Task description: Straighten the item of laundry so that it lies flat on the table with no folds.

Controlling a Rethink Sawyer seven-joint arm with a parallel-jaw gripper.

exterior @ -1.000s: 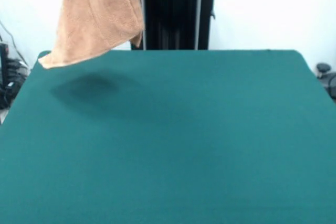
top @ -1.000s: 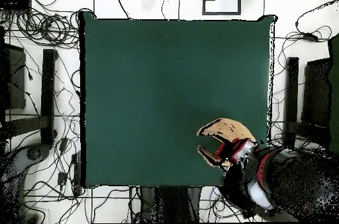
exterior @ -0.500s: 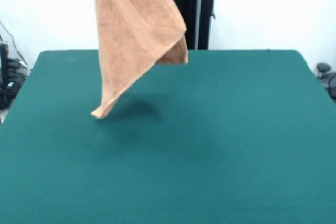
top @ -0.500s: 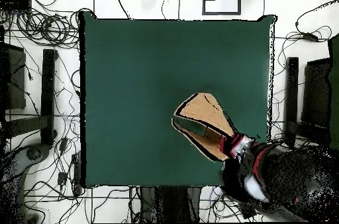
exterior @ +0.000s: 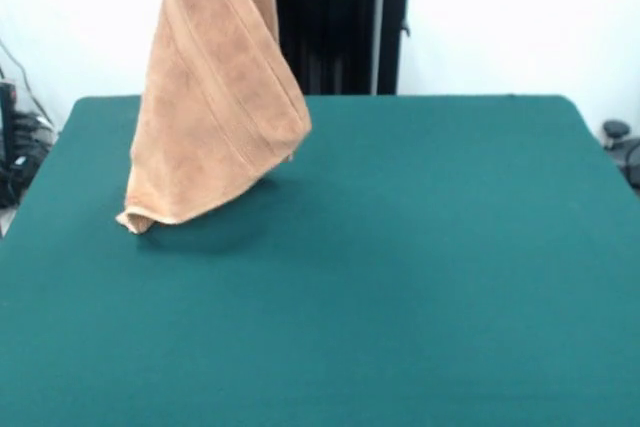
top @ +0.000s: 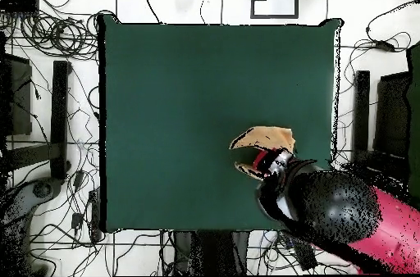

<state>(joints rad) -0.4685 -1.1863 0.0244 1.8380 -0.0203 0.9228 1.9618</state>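
Observation:
The item of laundry [exterior: 215,107], an orange-tan terry towel with a woven band stripe, hangs down from above the top edge of the front view, draped in a cone with folds. Its lowest corner reaches the dark green table [exterior: 400,277] at the left; I cannot tell whether it touches. From overhead, the towel [top: 264,138] shows as a small bunch near the table's [top: 180,85] lower right, with my gripper [top: 269,161] right over it, shut on its top and mostly hidden by the arm.
The black pedestal [exterior: 340,22] stands behind the table's far edge. Cables [top: 49,32] and black stands [top: 59,118] lie on the floor around the table. My red and black arm [top: 344,220] covers the table's lower right corner in the overhead view.
The hanging towel has swung left and lower, and its bottom corner now reaches the table nearer the left edge. In the overhead view the arm has moved further over the table.

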